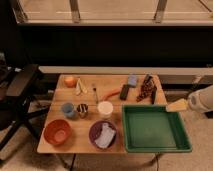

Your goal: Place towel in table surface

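Observation:
The towel [105, 136] is a crumpled white cloth lying inside a purple bowl [93, 131] at the front middle of the wooden table [80, 146]. My gripper [177, 105] is the tan piece at the end of the white arm [202, 99]. It comes in from the right edge and hovers over the far right corner of the green tray [155, 146]. It is well to the right of the towel and not touching it.
An orange bowl [57, 132] stands at the front left. A blue cup [67, 109], a dark cup [82, 109] and a white cup [105, 108] stand mid-table. An orange [70, 81], a carrot [111, 93], a blue sponge [132, 80] and a dark packet [146, 89] lie at the back. An office chair [20, 92] stands to the left.

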`<action>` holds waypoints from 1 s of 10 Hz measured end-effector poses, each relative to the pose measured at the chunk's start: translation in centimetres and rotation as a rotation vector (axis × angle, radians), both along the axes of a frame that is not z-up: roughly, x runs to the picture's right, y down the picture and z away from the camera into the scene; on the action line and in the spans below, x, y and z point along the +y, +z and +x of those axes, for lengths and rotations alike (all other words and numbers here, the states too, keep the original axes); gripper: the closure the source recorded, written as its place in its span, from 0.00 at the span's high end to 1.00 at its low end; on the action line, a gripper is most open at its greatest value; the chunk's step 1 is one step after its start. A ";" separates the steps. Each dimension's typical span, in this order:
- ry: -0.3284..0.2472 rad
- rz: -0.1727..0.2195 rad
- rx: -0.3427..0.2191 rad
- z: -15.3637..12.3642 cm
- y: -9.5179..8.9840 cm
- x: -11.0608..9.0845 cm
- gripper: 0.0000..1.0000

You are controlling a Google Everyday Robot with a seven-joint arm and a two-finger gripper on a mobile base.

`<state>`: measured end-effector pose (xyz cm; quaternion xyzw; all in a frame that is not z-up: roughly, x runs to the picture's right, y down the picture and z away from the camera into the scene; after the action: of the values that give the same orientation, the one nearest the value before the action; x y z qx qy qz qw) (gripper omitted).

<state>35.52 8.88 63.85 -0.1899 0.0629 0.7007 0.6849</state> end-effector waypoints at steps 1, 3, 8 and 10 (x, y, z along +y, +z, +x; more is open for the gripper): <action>-0.003 -0.001 -0.012 -1.3 -0.7 -0.8 0.80; -0.005 -0.022 -0.052 -4.1 -1.4 -1.2 0.80; -0.097 -0.079 -0.211 -14.1 -0.9 1.8 0.80; -0.135 -0.099 -0.274 -17.9 -1.2 3.1 0.80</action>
<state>17.60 12.02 62.68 -0.3124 0.0160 0.6169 0.7222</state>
